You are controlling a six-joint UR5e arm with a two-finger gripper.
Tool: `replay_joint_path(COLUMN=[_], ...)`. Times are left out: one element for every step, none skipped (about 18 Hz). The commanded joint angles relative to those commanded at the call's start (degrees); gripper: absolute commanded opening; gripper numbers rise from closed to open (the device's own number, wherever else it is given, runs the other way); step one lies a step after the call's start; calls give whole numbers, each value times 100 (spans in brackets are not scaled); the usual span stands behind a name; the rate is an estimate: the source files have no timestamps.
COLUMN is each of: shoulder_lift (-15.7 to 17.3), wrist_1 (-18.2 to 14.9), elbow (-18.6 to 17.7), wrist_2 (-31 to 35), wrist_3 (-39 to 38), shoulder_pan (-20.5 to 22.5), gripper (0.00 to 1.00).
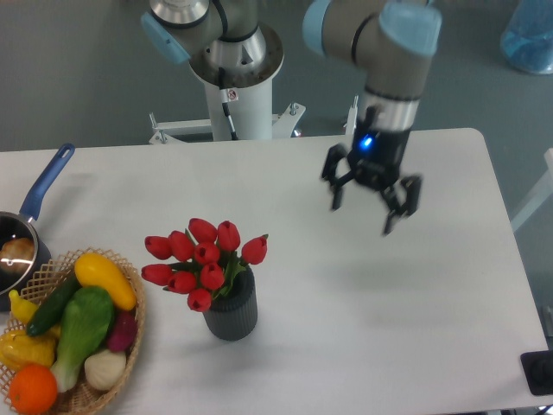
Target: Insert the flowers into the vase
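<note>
The flowers (200, 257), a bunch of red tulips with green leaves, stand upright in the vase (232, 313), a short dark grey ribbed cylinder at the table's front left of centre. Their heads spread wider than the vase's mouth and lean to the left. My gripper (365, 215) hangs above the table to the right of and behind the vase, well apart from it. Its fingers (337, 194) are spread open and hold nothing.
A wicker basket (130, 337) with several plastic vegetables sits at the front left corner. A blue-handled saucepan (39, 194) lies at the left edge behind it. The robot's white base post (238, 95) stands behind the table.
</note>
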Motion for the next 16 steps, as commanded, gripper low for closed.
replay_joint_path(shoulder_lift=[123,263,343,457,571,650,695,756,783,800,809,827,836,844,862,888], wrist_1=[-62,-132,-202,-316,-543,-798,-992,-1133,-1335,-1528,-1713,-1880,-2038,-2162,-2206,-2207], elbow=[18,35,36,36,62,88,97,114,149,193,255,307,343,352,361,361], wrist_2=[79,228,377,527,702,852,993,1098,1117,1108,1082,1065,1056,1047,1047,1021], wrist_3=[26,52,70,88,201,446,814,1218,1561,1808,2011,2213,2476,2800,3134,3425], shoulder_pan=[79,167,246,334,379,449,554,668,773,888,1002,1099,1222,1353,1468,1565], gripper=[100,100,100,100,100,100,100,100,100,100,100,100,100,100,100,100])
